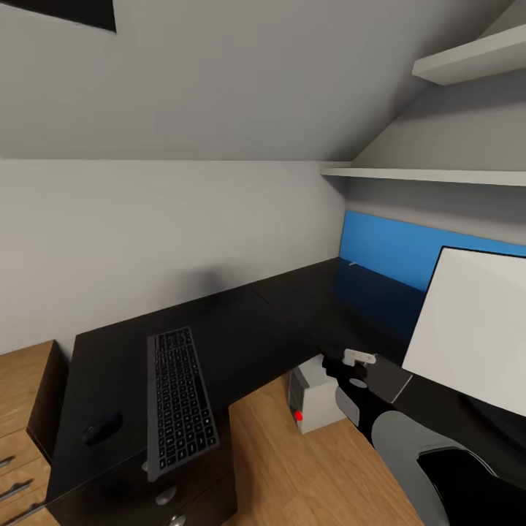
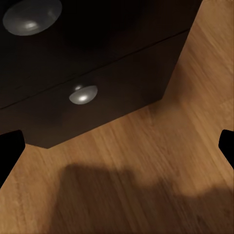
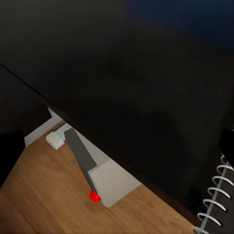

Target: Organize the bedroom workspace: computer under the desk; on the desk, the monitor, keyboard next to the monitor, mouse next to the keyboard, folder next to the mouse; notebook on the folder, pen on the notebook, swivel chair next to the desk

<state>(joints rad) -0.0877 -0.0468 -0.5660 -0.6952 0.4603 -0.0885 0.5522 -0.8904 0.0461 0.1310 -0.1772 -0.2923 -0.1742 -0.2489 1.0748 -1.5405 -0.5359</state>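
One keyboard (image 1: 179, 402) and one monitor (image 1: 471, 332) sat on the black surface (image 1: 277, 321), with one computer (image 1: 315, 400) on the floor beneath it. Two drawer knobs (image 2: 83, 94) faced the left fingers (image 2: 10, 148), which stood wide apart and empty; the right fingers (image 3: 11, 151) were likewise apart, holding nothing.

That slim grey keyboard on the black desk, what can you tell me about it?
The slim grey keyboard with dark keys is a thin flat slab with a grey frame and rows of small black keys. It lies flat, face up, on the glossy black desk, above the drawers with round silver knobs. Its long side runs away from the camera and its near end reaches the desk's front edge. A small dark mouse sits beside it, apart.
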